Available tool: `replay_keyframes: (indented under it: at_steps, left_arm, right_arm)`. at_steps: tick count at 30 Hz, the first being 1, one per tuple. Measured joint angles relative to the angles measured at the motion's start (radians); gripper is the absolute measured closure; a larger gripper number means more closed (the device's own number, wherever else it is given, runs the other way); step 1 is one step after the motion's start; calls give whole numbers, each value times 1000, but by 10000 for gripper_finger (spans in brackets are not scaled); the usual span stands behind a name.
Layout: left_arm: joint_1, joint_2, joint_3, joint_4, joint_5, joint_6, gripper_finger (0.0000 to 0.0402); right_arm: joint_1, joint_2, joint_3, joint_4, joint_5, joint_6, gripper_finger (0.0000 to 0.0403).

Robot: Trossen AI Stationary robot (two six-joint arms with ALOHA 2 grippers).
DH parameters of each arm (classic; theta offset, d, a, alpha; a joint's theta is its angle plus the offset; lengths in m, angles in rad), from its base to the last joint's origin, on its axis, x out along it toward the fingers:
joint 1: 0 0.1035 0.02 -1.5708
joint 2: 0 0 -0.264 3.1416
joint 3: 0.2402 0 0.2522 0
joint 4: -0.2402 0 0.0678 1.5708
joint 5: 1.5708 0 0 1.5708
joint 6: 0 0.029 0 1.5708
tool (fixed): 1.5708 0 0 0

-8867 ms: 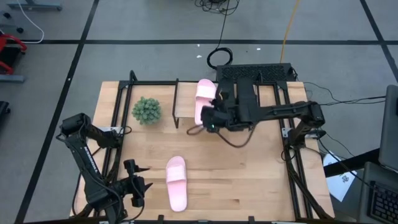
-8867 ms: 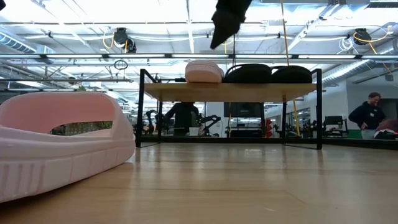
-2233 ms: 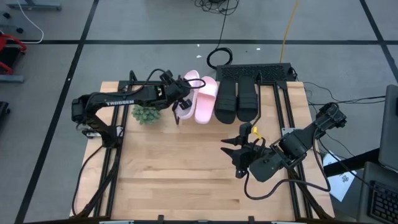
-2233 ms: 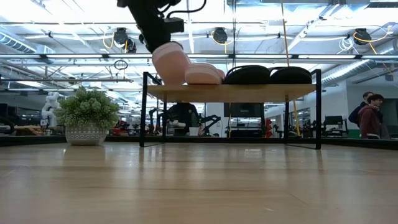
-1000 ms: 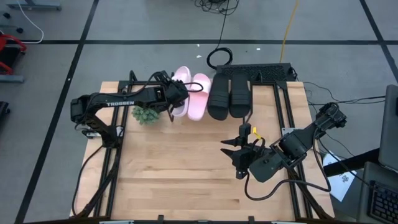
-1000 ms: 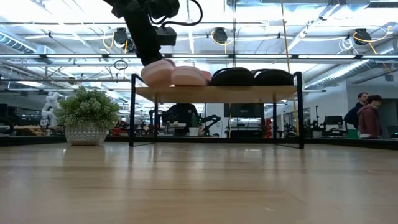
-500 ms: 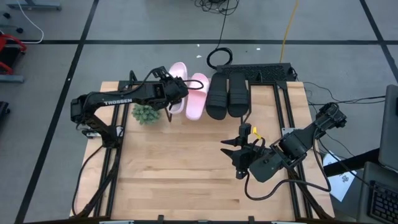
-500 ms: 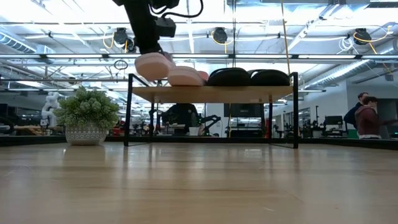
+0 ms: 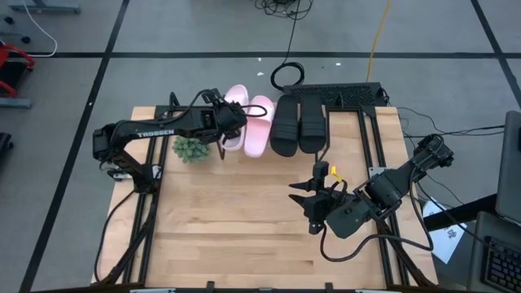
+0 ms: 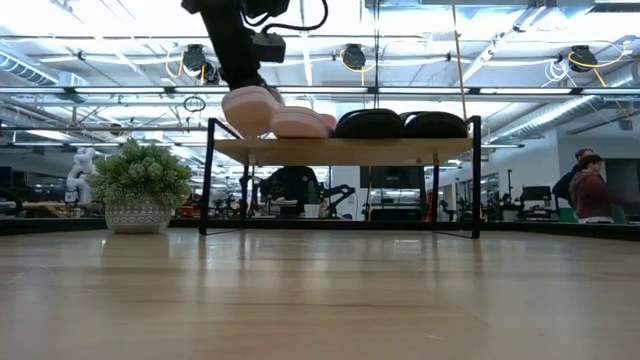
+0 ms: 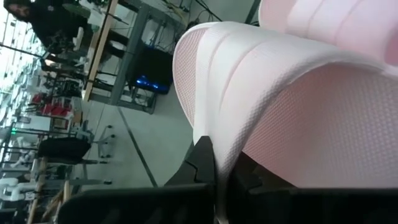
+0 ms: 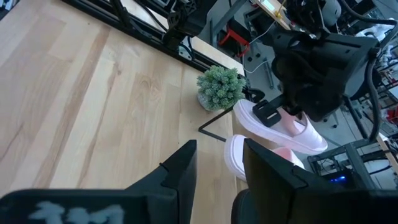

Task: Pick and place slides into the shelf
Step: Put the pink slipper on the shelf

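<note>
My left gripper (image 9: pixel 226 122) reaches over the shelf's left end and is shut on a light pink slide (image 9: pixel 236 102) (image 10: pixel 250 108). The shelf (image 10: pixel 340 150) stands at the table's far side. On its top board rest a second pink slide (image 10: pixel 300 123) and two black slides (image 10: pixel 368 123) (image 10: pixel 435 123), lying sole down, side by side. My right gripper (image 9: pixel 299 201) hangs open over the table's right-centre, with nothing between its fingers (image 12: pixel 186 168). My left gripper pinches a thin edge of the pink slide (image 11: pixel 208 134) between its two fingers, on the slide's left side. It comes from above, slanting from the table's left. The slide hangs tilted below the fingers over the shelf's left end; whether it touches the board I cannot tell.
A small potted plant (image 9: pixel 191 148) stands on the table just left of the shelf, near my left arm. Black frame rails (image 9: pixel 146 203) run along the table's left and right sides. People stand in the room beyond the table (image 10: pixel 585 185).
The shelf, with the slides on it, has slid a little toward the table's left edge. My left gripper has gone the same way with the pink slide, raising it slightly above the board's left end, and stays shut on it.
</note>
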Motion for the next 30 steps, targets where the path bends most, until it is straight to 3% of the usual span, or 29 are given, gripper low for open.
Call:
replay_keyframes:
  at_steps: [14,30]
  left_arm:
    - [12,93,4,-34,0,-6,401]
    - [5,96,4,-40,-7,40,394]
  right_arm:
    - [0,0,0,-1,-1,8,284]
    - [0,0,0,-2,-1,8,284]
